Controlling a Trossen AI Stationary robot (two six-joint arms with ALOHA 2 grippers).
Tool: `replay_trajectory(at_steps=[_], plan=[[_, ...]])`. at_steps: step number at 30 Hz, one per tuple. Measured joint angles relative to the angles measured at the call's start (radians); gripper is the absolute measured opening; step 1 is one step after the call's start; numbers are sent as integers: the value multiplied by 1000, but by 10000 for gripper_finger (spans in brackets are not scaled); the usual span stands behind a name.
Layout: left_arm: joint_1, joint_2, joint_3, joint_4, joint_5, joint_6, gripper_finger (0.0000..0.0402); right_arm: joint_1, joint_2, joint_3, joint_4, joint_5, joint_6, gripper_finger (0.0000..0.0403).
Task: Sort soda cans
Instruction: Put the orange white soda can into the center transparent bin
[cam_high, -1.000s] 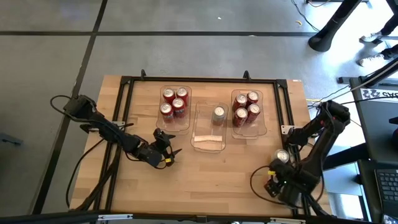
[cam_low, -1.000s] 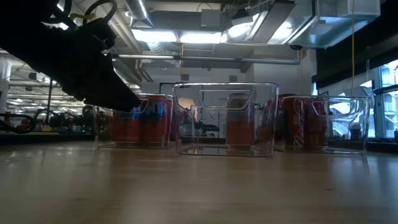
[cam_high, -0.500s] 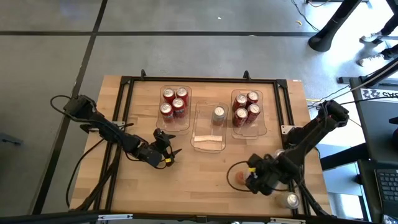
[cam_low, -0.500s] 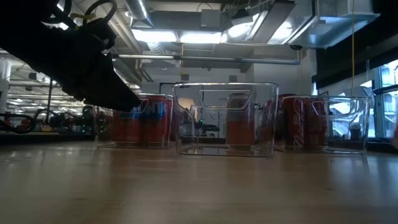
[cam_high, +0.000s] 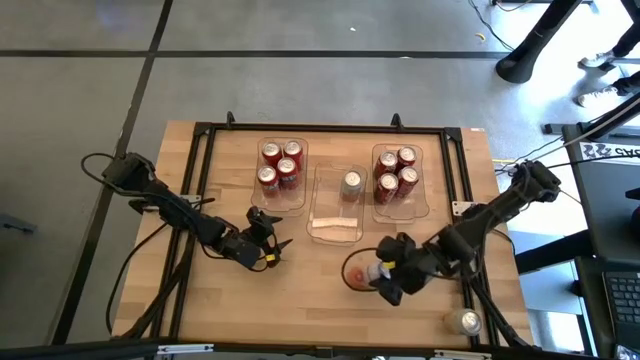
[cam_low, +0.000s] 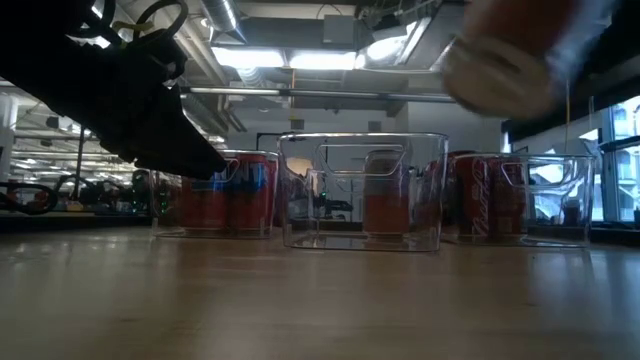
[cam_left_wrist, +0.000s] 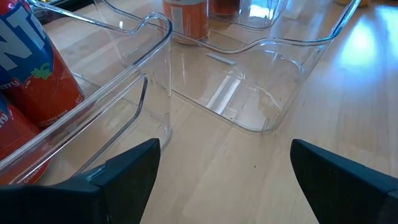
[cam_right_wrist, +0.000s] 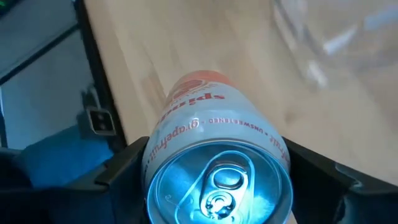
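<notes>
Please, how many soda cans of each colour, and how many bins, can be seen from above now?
red cylindrical soda cans: 8
pale silver-topped soda cans: 3, one of them held in the right tool
clear plastic rectangular bins: 3
Total: 14
</notes>
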Motion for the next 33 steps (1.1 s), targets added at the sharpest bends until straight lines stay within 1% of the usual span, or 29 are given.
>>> replay_trajectory(at_steps=[4,8,14,18,21,27,29,33], plan=[[0,0,0,0,0,0,347,-67,0,70,-4,25,-171,293],[0,0,0,0,0,1,347,-167,2,127,-1,25,-337,293],[0,0,0,0,3,15,347,-306,69,214,-5,14,-555,293],[0,0,0,-1,53,11,347,-385,149,304,-47,-21,-639,293],[0,0,0,-1,73,64,347,-436,224,391,-146,-26,-698,293],[0,0,0,2,74,163,347,-535,369,550,-344,19,-799,293],[1,0,0,2,74,191,347,-567,407,579,-375,29,-835,293],[1,0,0,1,74,225,347,-622,462,598,-372,28,-898,293]])
